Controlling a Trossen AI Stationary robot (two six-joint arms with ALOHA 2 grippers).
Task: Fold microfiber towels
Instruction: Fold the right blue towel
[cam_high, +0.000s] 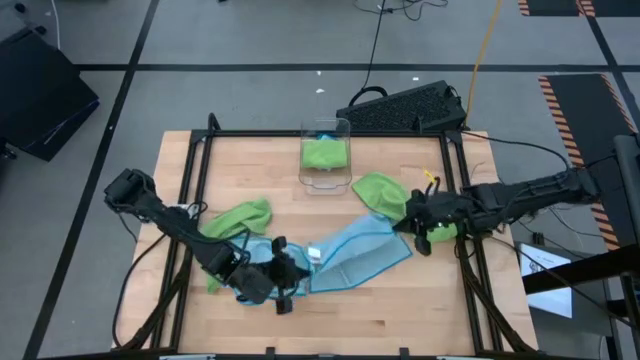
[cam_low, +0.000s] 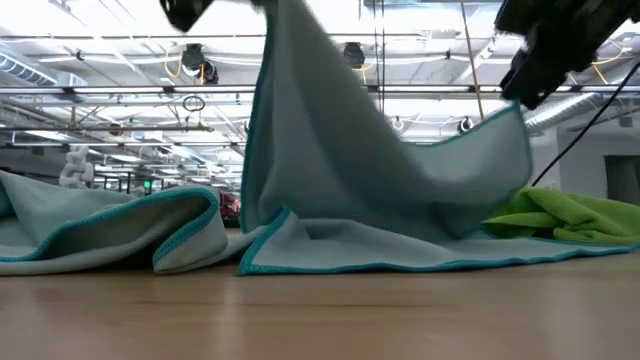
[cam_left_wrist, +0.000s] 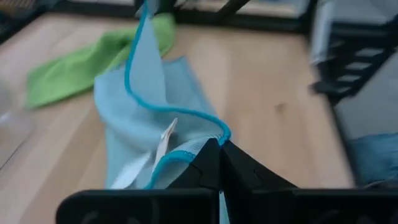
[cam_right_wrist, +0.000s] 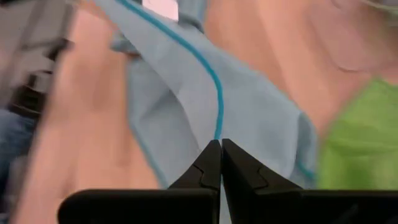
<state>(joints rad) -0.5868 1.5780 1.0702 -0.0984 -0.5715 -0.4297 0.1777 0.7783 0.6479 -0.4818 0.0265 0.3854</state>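
Light blue microfiber towel (cam_high: 355, 255), pinched by my left hand (cam_high: 283, 272) and right hand (cam_high: 415, 232), risked slipping if stretched unevenly.

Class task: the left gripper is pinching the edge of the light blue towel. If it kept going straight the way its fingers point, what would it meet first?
Most likely more of the light blue towel that the left gripper holds: the cloth is draped straight ahead. Beyond lies a green towel, though depth is unclear.

Two dark, jointed arms trail thin black cables and end in matte black, wedge-shaped jaws.
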